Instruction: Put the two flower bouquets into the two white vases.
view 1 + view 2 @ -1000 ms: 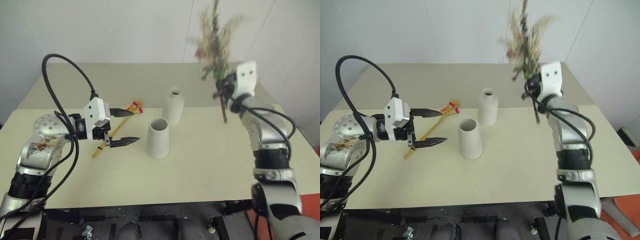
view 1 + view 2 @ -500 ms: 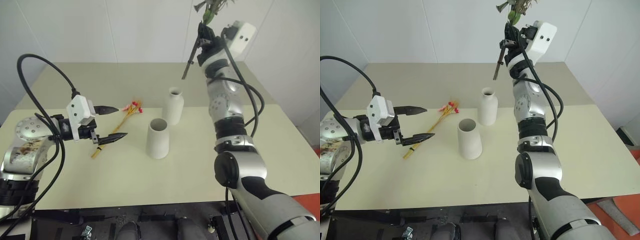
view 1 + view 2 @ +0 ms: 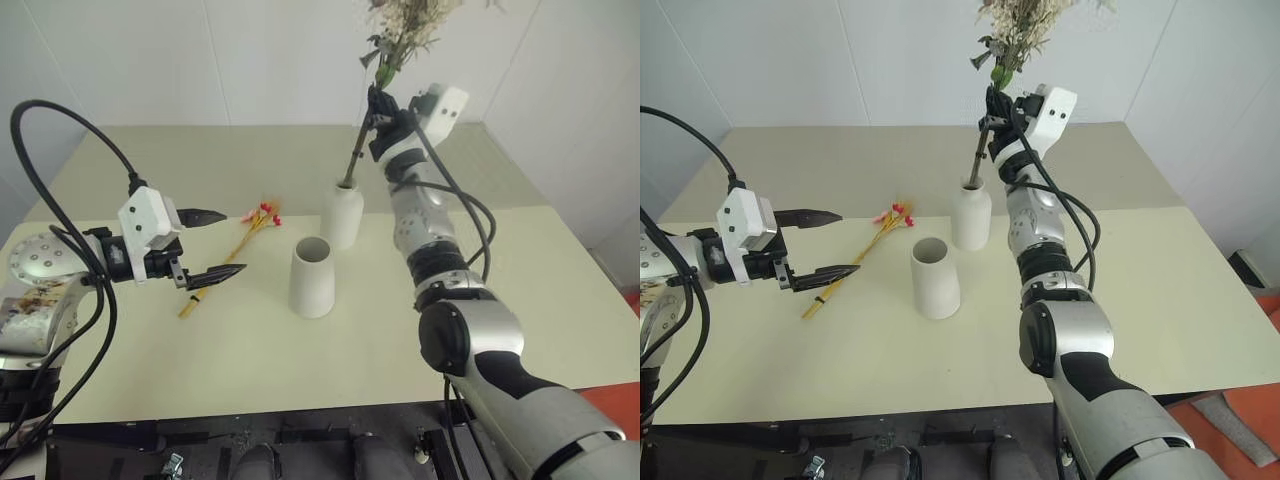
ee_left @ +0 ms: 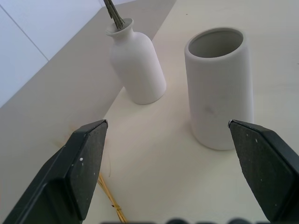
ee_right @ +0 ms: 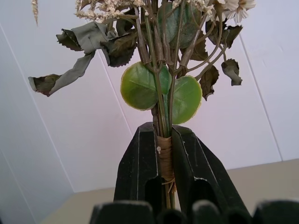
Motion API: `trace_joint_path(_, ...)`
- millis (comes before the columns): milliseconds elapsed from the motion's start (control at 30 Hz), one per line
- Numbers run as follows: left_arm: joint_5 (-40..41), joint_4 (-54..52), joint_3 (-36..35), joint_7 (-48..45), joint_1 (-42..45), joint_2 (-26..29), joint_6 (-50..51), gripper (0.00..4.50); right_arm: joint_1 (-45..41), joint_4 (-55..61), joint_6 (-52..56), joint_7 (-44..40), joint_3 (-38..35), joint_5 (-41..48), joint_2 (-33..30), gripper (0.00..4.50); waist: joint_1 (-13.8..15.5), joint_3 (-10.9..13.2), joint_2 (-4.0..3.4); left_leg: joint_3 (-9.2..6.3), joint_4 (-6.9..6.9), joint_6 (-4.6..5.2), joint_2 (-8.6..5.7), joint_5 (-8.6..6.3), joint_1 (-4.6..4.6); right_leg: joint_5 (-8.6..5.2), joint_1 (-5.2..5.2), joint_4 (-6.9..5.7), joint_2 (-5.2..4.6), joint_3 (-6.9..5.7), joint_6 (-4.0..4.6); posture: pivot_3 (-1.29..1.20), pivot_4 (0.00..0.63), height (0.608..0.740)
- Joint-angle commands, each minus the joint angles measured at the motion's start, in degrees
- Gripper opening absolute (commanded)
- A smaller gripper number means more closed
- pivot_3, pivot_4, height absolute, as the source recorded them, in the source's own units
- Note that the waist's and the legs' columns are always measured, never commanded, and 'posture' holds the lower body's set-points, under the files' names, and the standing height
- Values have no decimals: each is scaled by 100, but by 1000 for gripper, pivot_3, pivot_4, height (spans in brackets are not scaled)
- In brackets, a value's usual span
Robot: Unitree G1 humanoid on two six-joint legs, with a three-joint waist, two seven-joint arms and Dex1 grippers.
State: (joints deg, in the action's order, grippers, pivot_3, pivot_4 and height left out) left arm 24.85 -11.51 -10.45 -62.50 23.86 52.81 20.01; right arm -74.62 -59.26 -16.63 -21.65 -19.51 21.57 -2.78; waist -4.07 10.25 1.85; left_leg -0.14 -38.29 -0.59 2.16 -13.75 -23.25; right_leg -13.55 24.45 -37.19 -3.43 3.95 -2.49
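Fingers of my right gripper (image 5: 163,186) clamp the rose bunch (image 3: 400,30) above the bottle vase (image 3: 341,214), stem tip in its neck. Left gripper (image 3: 215,243) spread wide, holding nothing. Cone vase (image 3: 312,276) stands just in front of the bottle vase; wheat bunch (image 3: 235,255) lies on the table (image 3: 520,300) left of it. No readable writing.

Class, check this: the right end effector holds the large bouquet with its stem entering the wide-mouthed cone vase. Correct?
No. The stem of the large bouquet, held by the right end effector, enters the narrow-necked bottle vase, as the left wrist view shows; the cone vase stands empty.
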Motion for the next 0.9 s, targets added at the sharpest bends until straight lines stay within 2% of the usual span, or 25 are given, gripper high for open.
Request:
trace_joint_path(33,85,-220,-190,73,-20,82,24,4500,-34,86,-368,-212,45,-25,54,188,0,0,0,0,0,0,0,0,0,0,0,0,0,0,0,0,150,740)
trace_joint_path(300,121,-289,-205,136,-66,60,80,4500,195,-27,-773,-412,161,-194,102,188,-1,0,0,0,1,-1,0,0,3,0,-1,-1,0,0,1,0,150,740)
trace_joint_path(500,106,-273,-153,158,-42,21,65,4500,380,2,-973,-412,277,-397,129,2132,-5,0,-1,0,3,-1,0,1,2,0,0,0,0,0,1,0,150,740)
trace_joint_path(733,63,-176,-51,141,69,-49,10,4500,848,478,-1230,-839,607,-537,212,4480,-3,0,-1,0,3,-2,0,1,3,1,-1,0,0,0,1,0,150,740)
trace_joint_path(900,44,-84,26,87,182,-110,-42,4500,1171,833,-1301,-789,814,-693,219,4480,0,0,-1,0,3,-2,0,1,3,1,-1,-1,0,0,1,0,150,740)
